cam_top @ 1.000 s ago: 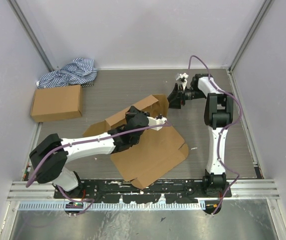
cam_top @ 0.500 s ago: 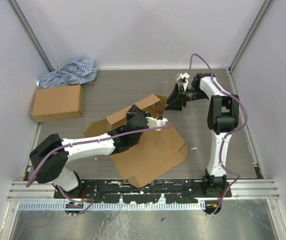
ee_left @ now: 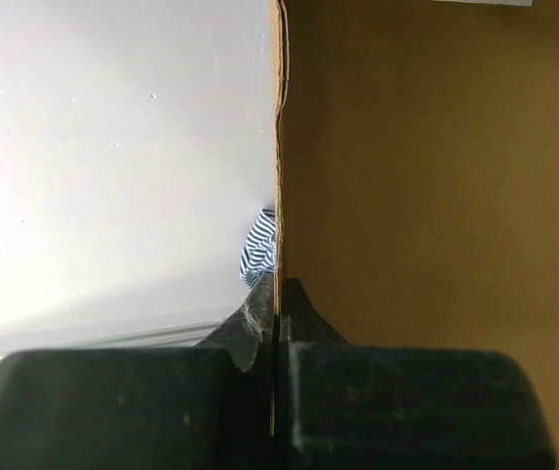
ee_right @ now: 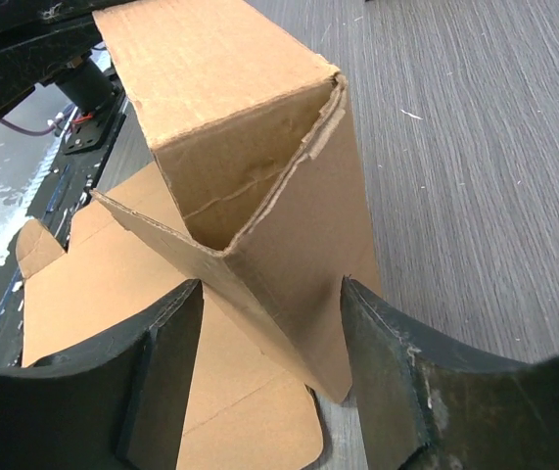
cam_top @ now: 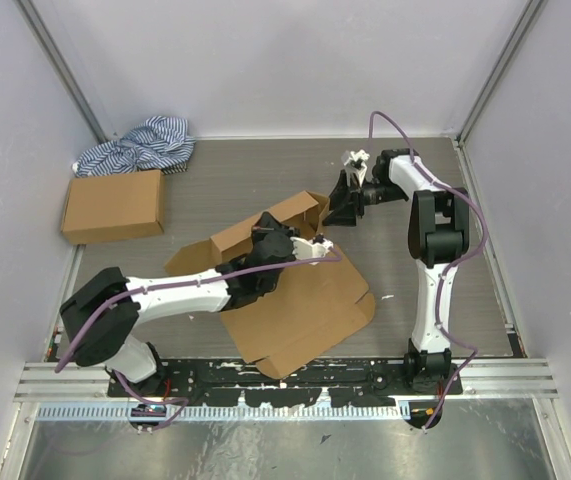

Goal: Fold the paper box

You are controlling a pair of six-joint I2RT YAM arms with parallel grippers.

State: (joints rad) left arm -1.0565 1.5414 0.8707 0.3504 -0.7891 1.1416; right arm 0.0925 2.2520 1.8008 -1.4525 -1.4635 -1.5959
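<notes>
My left gripper point(cam_top: 317, 243) is pressed shut on the box point(cam_top: 300, 300), pinching a thin cardboard edge. In my left wrist view that edge runs straight up from between my fingers point(ee_left: 303, 318), with brown board filling everything to the right of it. The box sits in the middle of the table point(cam_top: 245, 180), reaching toward the near edge. Its big flat panel lies on the surface, and its far part is lifted into an upright wall with a side flap folded in at the corner. My left arm lies across the flat panel to reach that raised part.

My right gripper point(cam_top: 337, 200) hangs at the raised corner, on the side toward the far right corner of the table. Its fingers point(ee_right: 387, 343) are spread wide. From my right wrist, the folded corner stands between them, with one finger on each side. I cannot tell whether either finger touches the cardboard.

A smaller box point(cam_top: 113, 205) rests close to the left edge. A striped cloth point(cam_top: 140, 145) is bunched in the far left corner, just beyond it.
</notes>
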